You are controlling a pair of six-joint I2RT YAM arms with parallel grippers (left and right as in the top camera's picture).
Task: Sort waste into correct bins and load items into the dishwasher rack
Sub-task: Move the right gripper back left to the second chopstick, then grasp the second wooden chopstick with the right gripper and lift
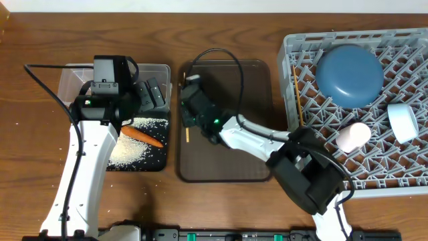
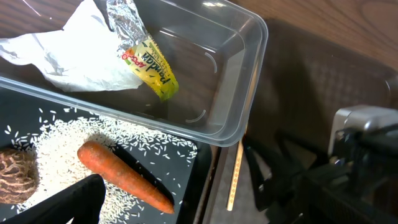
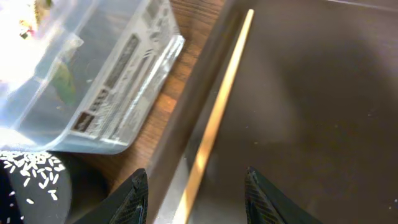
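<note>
We see left arm point(image 1: 87, 161) with white shell and black joints, black camera block point(image 1: 110, 70) on the wrist, small green light point(image 1: 87, 102), thin black cable point(image 1: 28, 67), right arm point(image 1: 251, 137) same white and black, right gripper point(image 3: 194, 186) with black pointed fingers point(image 3: 134, 199)

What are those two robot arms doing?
The right end effector is open around a thin wooden chopstick lying on the dark brown serving tray, not gripping yet. The left end effector hangs open above the clear plastic tub, holding nothing. The big grey plastic rack holds a large round blue bowl, a small pale pink cup and a small light-blue cup.
</note>
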